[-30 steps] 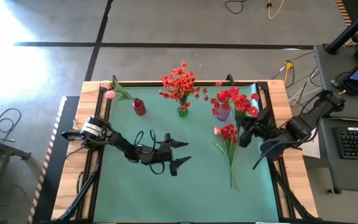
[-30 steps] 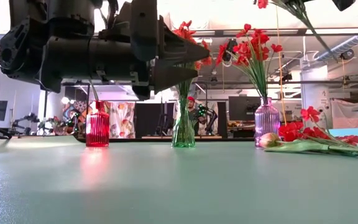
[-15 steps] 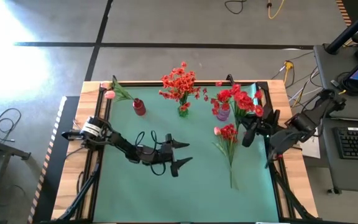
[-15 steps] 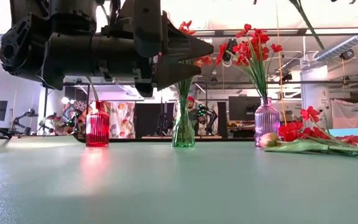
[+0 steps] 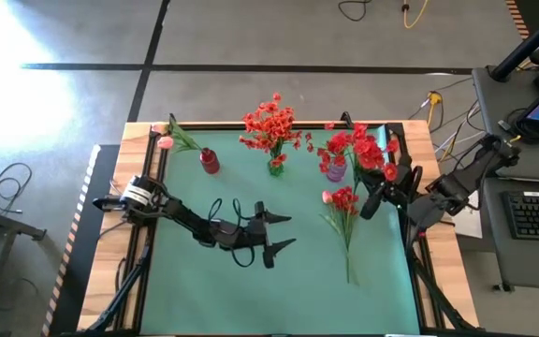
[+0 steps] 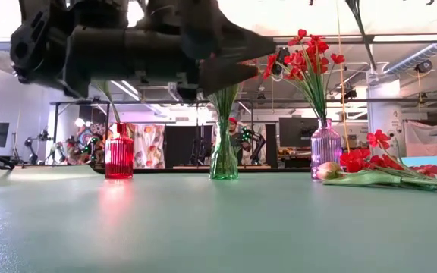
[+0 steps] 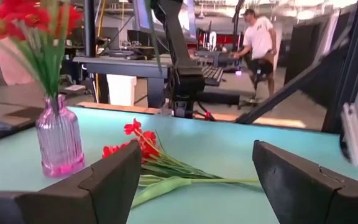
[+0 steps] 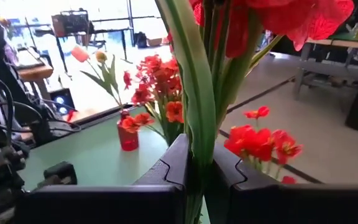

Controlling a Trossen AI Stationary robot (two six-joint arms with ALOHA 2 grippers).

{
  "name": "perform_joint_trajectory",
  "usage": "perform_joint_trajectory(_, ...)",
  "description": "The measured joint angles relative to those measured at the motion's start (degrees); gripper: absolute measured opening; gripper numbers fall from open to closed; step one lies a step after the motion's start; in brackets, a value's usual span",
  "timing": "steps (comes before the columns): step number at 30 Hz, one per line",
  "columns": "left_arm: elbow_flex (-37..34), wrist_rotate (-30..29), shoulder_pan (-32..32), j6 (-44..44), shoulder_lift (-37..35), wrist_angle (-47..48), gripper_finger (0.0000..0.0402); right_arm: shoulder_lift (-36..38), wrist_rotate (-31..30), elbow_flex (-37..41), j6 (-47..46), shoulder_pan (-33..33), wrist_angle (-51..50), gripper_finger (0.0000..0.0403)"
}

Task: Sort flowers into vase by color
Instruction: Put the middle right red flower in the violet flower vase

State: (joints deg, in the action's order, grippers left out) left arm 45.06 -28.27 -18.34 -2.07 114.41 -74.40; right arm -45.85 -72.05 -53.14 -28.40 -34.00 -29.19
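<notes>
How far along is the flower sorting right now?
Partly done. Done: pink buds in the red vase, orange-red flowers in the green vase, deep red flowers in the purple vase. In hand: the right gripper is shut on a deep red flower stem, held up by the purple vase. Left: a bunch of red flowers and one pink bud lying on the mat. The left gripper hangs open and empty.

Three vases stand in a row along the table's (image 5: 185, 300) far edge: the left vase (image 5: 210, 162), the middle vase (image 5: 276, 167) and the right vase (image 5: 335, 171), each holding flowers. Loose flowers (image 5: 344, 211) lie on the table just before the right vase.
</notes>
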Motion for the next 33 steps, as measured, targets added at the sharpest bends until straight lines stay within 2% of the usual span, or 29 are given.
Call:
perform_joint_trajectory(2,2.09,0.02,0.16,1.87,0.00,3.33,0.0293,0.05,1.66,1.31,0.28,0.08,3.61,0.0022)
perform_joint_trajectory(5,5.06,-0.13,0.72,4.22,0.00,7.59,0.0293,-0.52,9.49,2.98,4.58,0.70,13.37,0.0022)
perform_joint_trajectory(11,7.72,-0.26,2.74,6.24,0.21,9.75,0.0293,-3.03,27.39,6.58,27.99,0.95,43.37,0.0022)
perform_joint_trajectory(17,7.76,0.35,4.60,6.84,0.26,9.76,0.0293,-2.57,35.66,7.99,47.19,2.45,52.72,0.0022)
perform_joint_trajectory(22,7.83,0.42,6.08,7.81,0.31,9.95,0.0293,2.67,36.54,11.22,53.01,5.58,53.84,0.0022)
perform_joint_trajectory(27,8.81,0.48,8.93,7.83,0.91,10.56,0.0293,13.02,37.47,19.49,52.17,9.71,54.32,0.0022)
perform_joint_trajectory(29,10.04,1.14,10.00,8.55,1.70,10.69,0.0293,17.53,35.26,22.74,50.40,11.88,54.79,0.0022)
perform_joint_trajectory(33,13.88,2.91,12.09,11.42,4.50,11.06,0.0293,22.96,26.76,27.14,47.33,16.27,54.76,0.0022)
